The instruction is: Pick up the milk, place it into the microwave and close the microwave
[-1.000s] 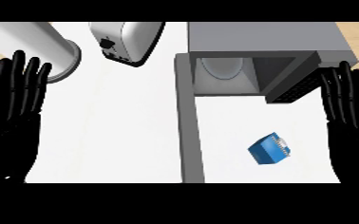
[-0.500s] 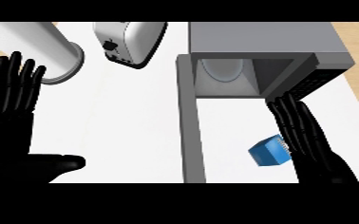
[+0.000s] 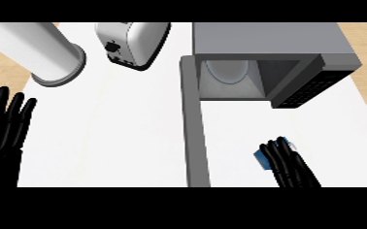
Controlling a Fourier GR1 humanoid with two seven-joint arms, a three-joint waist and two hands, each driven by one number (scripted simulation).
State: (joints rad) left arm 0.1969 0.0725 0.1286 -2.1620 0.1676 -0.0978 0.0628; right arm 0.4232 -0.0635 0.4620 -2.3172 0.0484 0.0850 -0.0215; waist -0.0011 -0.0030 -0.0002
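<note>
1. Milk: a small blue carton on the white counter, right of the microwave door and in front of the cavity. We see only its left face and a top corner.
2. Right hand: it lies over the milk and covers most of it. We cannot tell whether it grasps the carton.
3. Left hand: at the view's left edge, released, fingers straight and pointing up, holding nothing.
4. Microwave: the door stands open and a pale round plate sits inside.
5. Toaster and grey cylinder: back left, well apart from the milk.
</note>
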